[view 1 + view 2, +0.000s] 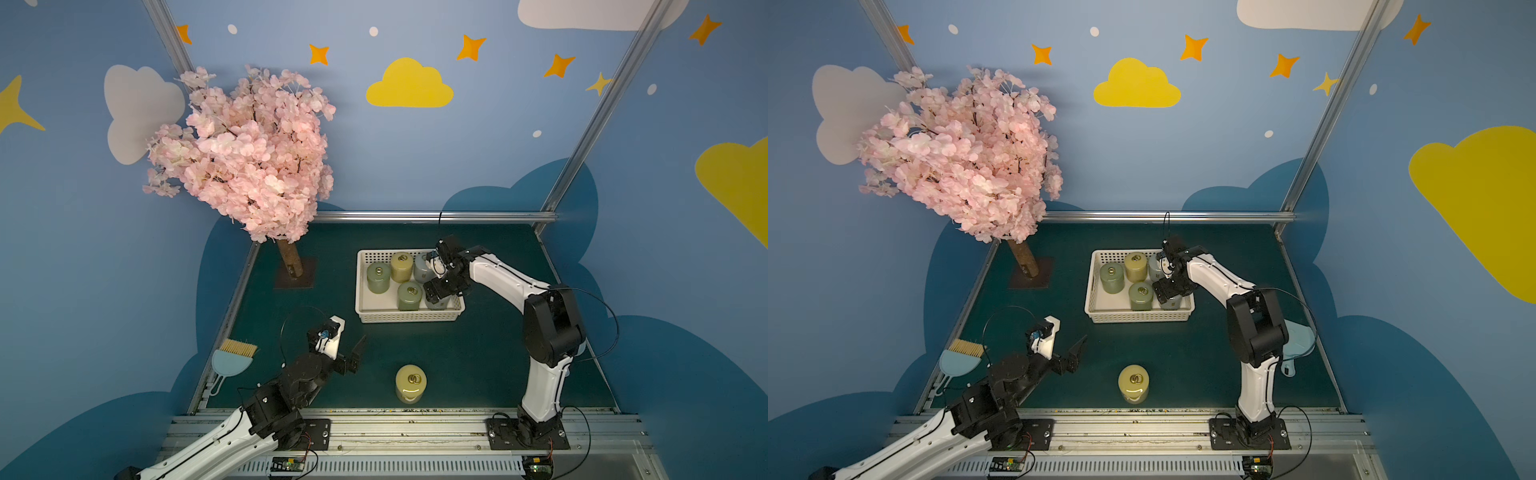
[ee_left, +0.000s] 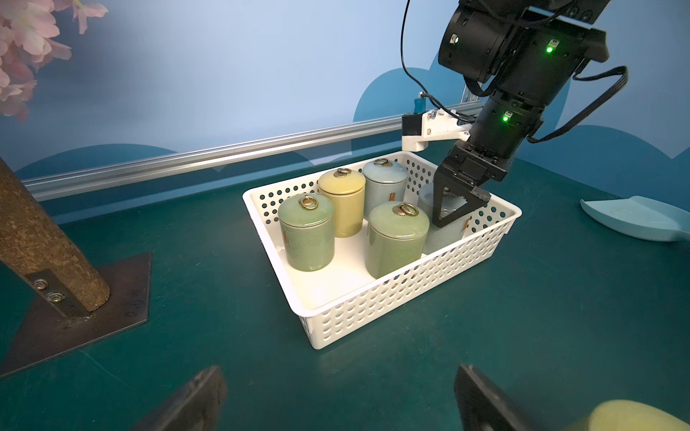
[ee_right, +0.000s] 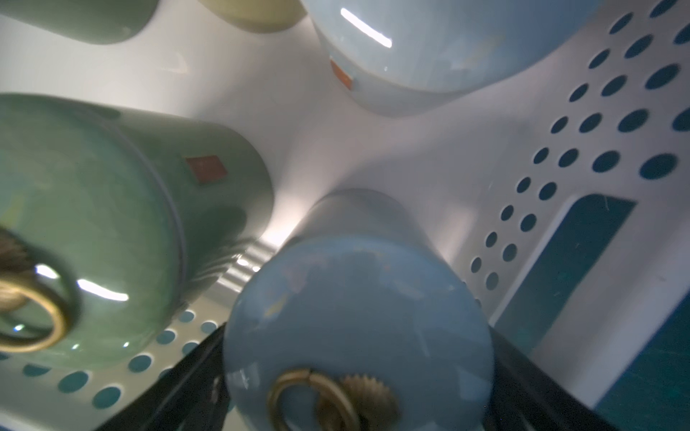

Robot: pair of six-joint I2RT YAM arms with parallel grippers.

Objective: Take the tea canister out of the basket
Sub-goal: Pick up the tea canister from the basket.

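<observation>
Blue wall with painted clouds and stars on all sides, and a pink blossom tree (image 1: 245, 153) in the far left corner. The dark green table mat (image 1: 478, 365) looked flat and mostly bare, so there was plenty of room to set things down. A yellow canister (image 1: 410, 382) stood out on the mat near the front edge. The basket (image 2: 392, 298) sat toward the back and held five upright canisters. My target was the pale blue canister (image 3: 354, 306) in the corner nearest the right arm. It stood on the basket floor, with a green canister (image 3: 112, 224) just beside it and the perforated wall close on its other flank. The right gripper (image 2: 453, 209) straddled its top, jaws spread wide. I could not tell whether the pads were bearing on it. The left gripper (image 1: 356, 353) hung released over the mat, holding nothing. The glaze looked like ceramic, so I judged it slick, rigid, weighty for its size and chippable. The ringed lid may sit loose, so I'd grip the body below the lid seam and lift straight up.
</observation>
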